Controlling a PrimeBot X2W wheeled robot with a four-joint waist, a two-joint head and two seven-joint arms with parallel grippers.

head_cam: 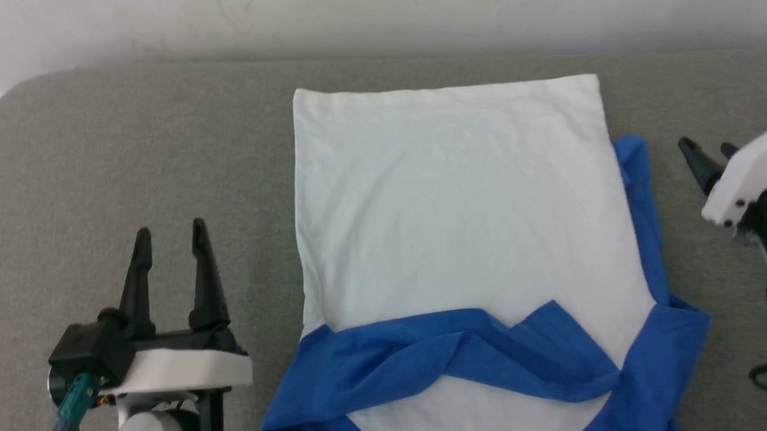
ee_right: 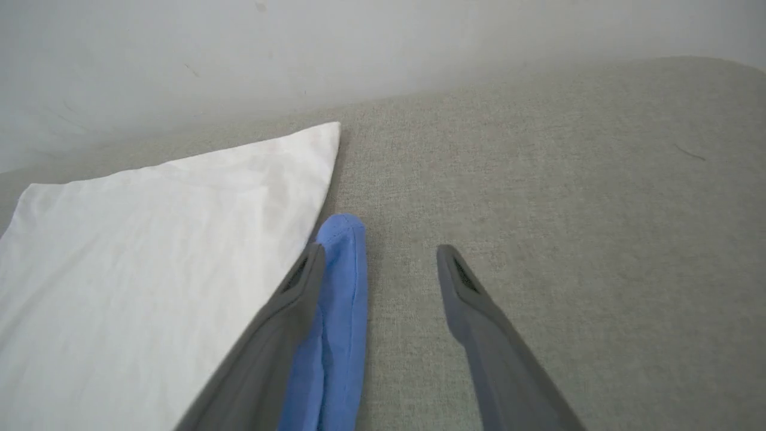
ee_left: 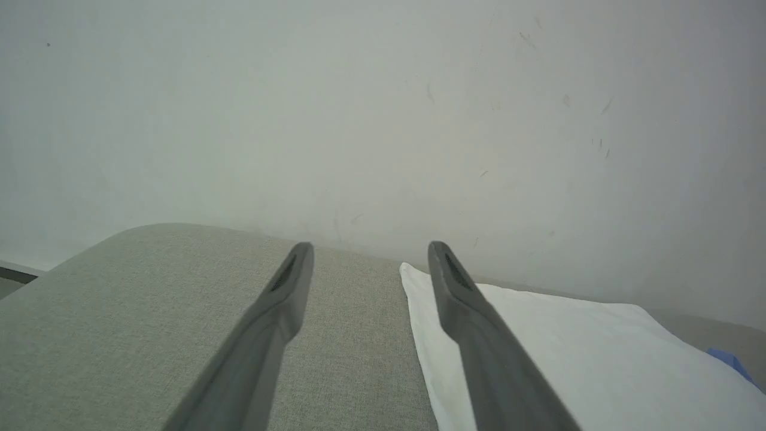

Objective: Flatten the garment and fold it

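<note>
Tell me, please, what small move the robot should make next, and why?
Probably lower the right gripper, jaws open, onto the blue sleeve and pinch it: that strip juts out past the flat white body of the garment, just beside the jaws.

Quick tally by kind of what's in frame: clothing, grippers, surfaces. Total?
Shirt, white with blue sleeves: 1
Grippers: 2, the left gripper and the right gripper, both open and off the cloth
Grey padded surface: 1
Total: 4
</note>
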